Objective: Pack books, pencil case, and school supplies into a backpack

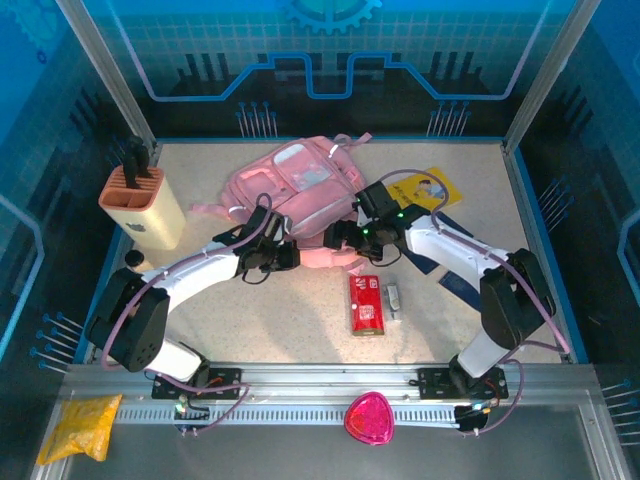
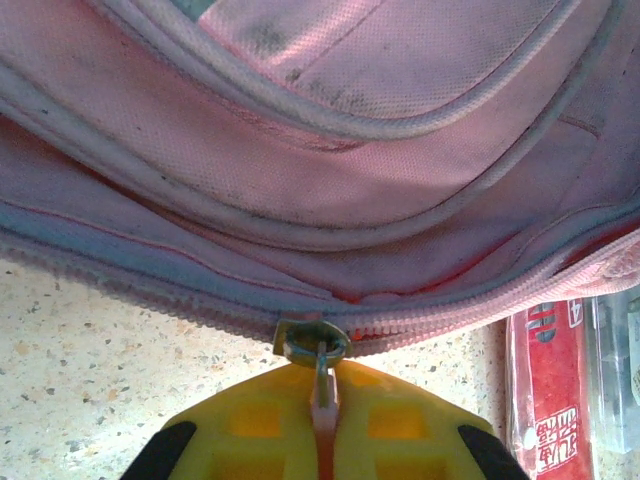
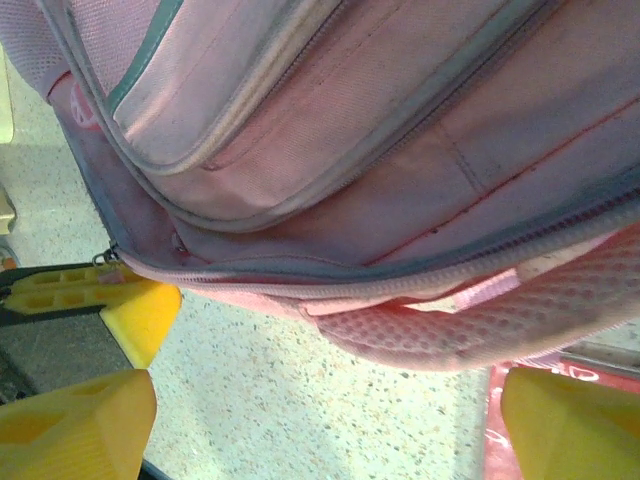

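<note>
Found the pink backpack [image 1: 295,180] lying flat toward the back of the speckled table [image 1: 260,320], with both arms stretched to its near edge. Caught the left gripper [image 2: 322,400] and the right gripper [image 3: 320,430] there, close together but not touching. Showed, in the left wrist view, yellow fingers pressed together on the pink tab of the zip pull [image 2: 318,348], with its metal ring just past the fingertips and hard against the zip line. Showed, in the right wrist view, yellow fingers spread wide with nothing between them, hovering over bare table just in front of the backpack's mesh-padded edge. Located the glossy red pencil case [image 1: 367,303] in front of the backpack, near the table's middle, with a small grey-white oblong piece [image 1: 393,298] just beside it on the right; could not tell whether the two touched. Spotted the thin yellow book [image 1: 437,188] right of the backpack, partly under a cable of the right arm. Glimpsed the flat navy book [image 1: 457,283] under the right forearm, mostly hidden. Noted a beige knife block [image 1: 150,205] at the table's left edge, a yellow plastic bag [image 1: 80,425] and a pink-red heart-shaped thing [image 1: 370,418] on the grey ledge before the arm bases.
</note>
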You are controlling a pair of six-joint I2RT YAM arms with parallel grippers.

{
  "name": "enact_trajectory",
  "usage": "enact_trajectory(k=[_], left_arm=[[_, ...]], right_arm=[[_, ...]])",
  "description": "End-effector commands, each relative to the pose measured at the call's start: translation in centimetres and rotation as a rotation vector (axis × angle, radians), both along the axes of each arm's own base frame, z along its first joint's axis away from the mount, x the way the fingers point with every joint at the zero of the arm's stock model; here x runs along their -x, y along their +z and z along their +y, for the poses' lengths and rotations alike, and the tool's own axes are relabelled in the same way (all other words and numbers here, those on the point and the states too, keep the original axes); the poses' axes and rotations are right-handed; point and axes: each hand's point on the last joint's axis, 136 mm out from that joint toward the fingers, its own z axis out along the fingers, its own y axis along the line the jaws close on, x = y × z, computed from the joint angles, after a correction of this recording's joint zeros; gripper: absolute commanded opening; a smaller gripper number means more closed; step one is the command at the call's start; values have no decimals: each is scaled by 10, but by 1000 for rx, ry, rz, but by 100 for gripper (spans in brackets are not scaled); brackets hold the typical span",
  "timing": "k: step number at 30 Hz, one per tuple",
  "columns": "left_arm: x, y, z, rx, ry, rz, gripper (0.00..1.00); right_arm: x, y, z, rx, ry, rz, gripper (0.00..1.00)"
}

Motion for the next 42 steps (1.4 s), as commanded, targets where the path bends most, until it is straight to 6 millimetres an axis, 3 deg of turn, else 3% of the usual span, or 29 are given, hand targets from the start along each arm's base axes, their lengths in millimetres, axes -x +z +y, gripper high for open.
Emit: enact_trajectory(k=[1, 6, 11, 14, 21, 32, 37, 42], left_arm=[[-5, 16, -12, 43, -9, -48, 0], [-3, 16, -14, 37, -22, -46, 0], [-1, 18, -15, 37, -35, -48, 0], [1, 19, -13, 16, -54, -47, 0], [-1, 19, 4, -118, -90, -44, 0], [-26, -12, 80, -215, 108, 50, 0], [-46, -13, 109, -206, 205, 59, 0], [-65, -12, 118, -183, 260, 63, 0]], right_arm=[[-11, -14, 4, 8, -81, 10, 90], [-27, -33, 5, 51, -110, 17, 88], [-38, -50, 2, 114, -109, 14, 70], [-45, -55, -3, 140, -108, -1, 53], [-63, -50, -31, 202, -120, -52, 1], [-74, -25, -64, 219, -146, -135, 0], [-78, -15, -60, 214, -103, -169, 0], [-79, -8, -51, 188, -61, -179, 0]])
